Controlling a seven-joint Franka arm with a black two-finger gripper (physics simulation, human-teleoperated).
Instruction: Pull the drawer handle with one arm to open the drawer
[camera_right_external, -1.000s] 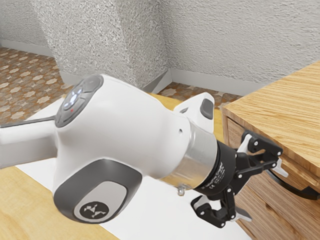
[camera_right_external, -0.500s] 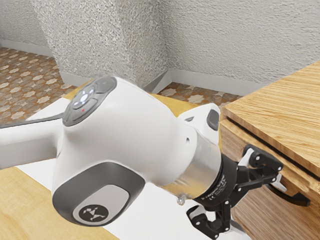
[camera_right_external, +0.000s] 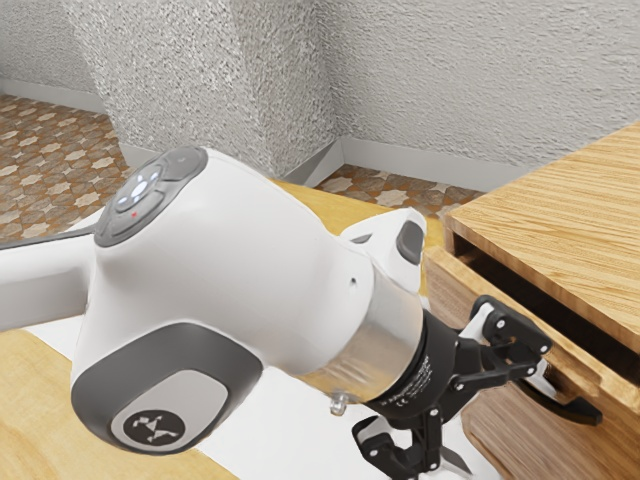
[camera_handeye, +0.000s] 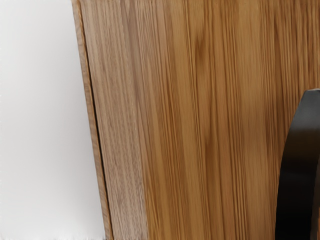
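A wooden cabinet (camera_right_external: 560, 220) stands at the exterior view's right. Its top drawer (camera_right_external: 455, 290) is pulled partly out, leaving a dark gap (camera_right_external: 540, 300) under the cabinet top. The black drawer handle (camera_right_external: 572, 406) sticks out from the drawer front. My black gripper (camera_right_external: 500, 418) is at the handle's near end, fingers spread wide and open, one finger (camera_right_external: 512, 338) above the handle and the other low down. The wrist view looks closely at the wood-grain drawer front (camera_handeye: 200, 120), with the dark handle (camera_handeye: 300, 170) beside it.
A white mat (camera_right_external: 290, 440) covers the light wooden table (camera_right_external: 40, 420) under the arm. My bulky white arm (camera_right_external: 230, 290) hides much of the table. A textured grey wall and patterned floor lie behind. The white surface (camera_handeye: 45, 120) borders the drawer front's edge.
The drawer has slid out toward the exterior view's left, and a dark gap has opened under the cabinet top. My hand drew back and down with the handle.
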